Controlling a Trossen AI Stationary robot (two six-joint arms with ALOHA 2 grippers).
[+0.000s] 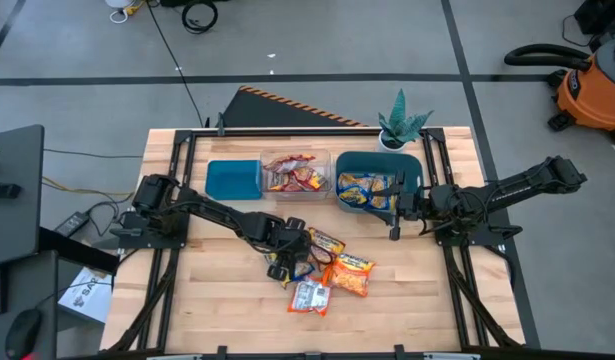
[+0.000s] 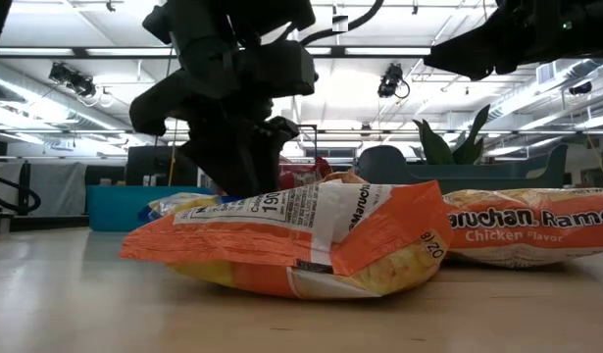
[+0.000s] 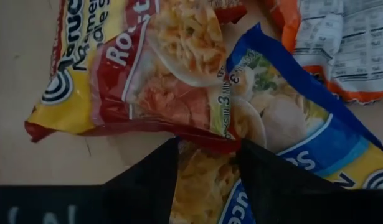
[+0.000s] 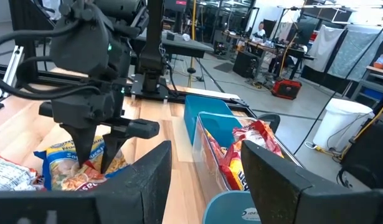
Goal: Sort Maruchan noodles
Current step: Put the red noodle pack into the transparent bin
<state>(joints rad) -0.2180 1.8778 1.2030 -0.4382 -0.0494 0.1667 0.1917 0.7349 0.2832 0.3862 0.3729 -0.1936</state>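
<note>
Several Maruchan packets lie flat in a loose pile at the table's middle. They are a yellow-and-blue one (image 3: 291, 124), a red-and-yellow one (image 3: 147, 68) (image 1: 327, 243), an orange one (image 1: 353, 274) and a white-backed orange one (image 1: 309, 297) (image 2: 301, 235). My left gripper (image 1: 290, 258) (image 3: 208, 146) is low at the pile, open at the yellow-and-blue packet. My right gripper (image 1: 394, 215) (image 4: 205, 146) hovers open and empty beside the dark teal bin (image 1: 412, 168). That bin holds yellow packets, and the clear bin (image 1: 295, 158) holds red-orange ones. My left gripper has its two open fingers at the yellow-and-blue packet, by the noodle-picture part (image 3: 203, 186), beside the red-and-yellow packet's overlapping edge (image 3: 203, 142). The fingers (image 4: 79, 155) come from above, pointing down. The packet still lies on the table among the others.
A teal rectangular bin (image 1: 234, 180) stands left of the clear bin along the far side. A potted plant (image 1: 399, 125) is behind the dark teal bin. Bare wood lies toward the near edge and both near corners.
</note>
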